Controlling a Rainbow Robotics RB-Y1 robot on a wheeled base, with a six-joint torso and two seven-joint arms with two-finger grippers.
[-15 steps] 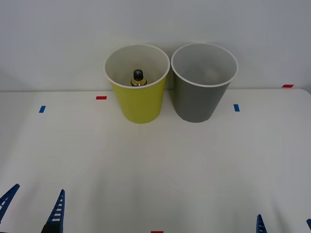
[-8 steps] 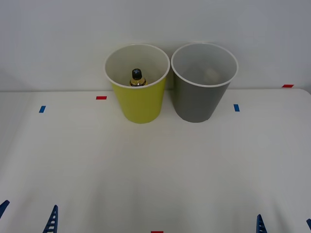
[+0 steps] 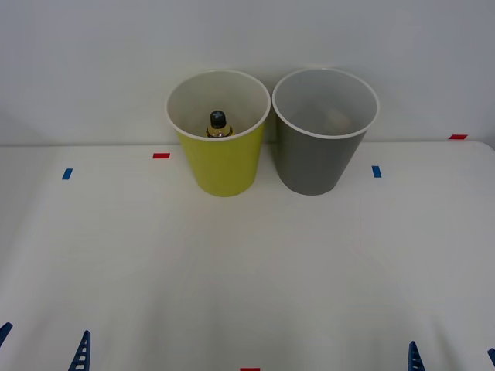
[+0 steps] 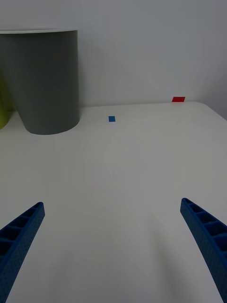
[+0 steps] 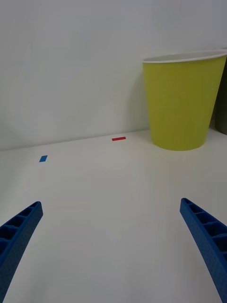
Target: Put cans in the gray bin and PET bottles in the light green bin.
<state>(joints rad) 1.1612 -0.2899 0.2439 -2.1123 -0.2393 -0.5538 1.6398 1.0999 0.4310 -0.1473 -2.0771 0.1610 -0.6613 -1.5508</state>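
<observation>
The light green bin (image 3: 220, 158) stands at the back of the table, and the gray bin (image 3: 317, 154) touches it on the right. Inside the green one, a PET bottle (image 3: 219, 124) shows its black cap and gold neck. Low in the gray bin lies a faint pale shape (image 3: 336, 117); I cannot tell if it is a can. My left gripper (image 3: 42, 348) is open and empty at the near left edge. My right gripper (image 3: 454, 359) is open and empty at the near right. The left wrist view faces the green bin (image 5: 182, 102), with the left gripper (image 5: 113, 246) open. The right wrist view faces the gray bin (image 4: 45, 80), with the right gripper (image 4: 113, 246) open.
Small tape marks lie on the white table: red (image 3: 161, 155) and blue (image 3: 67, 174) on the left, blue (image 3: 377, 171) and red (image 3: 458, 137) on the right, red (image 3: 250, 369) at the near edge. A plain wall rises right behind the bins.
My left gripper has drawn back toward the near edge of the table, still open. The bins and the right gripper have not moved.
</observation>
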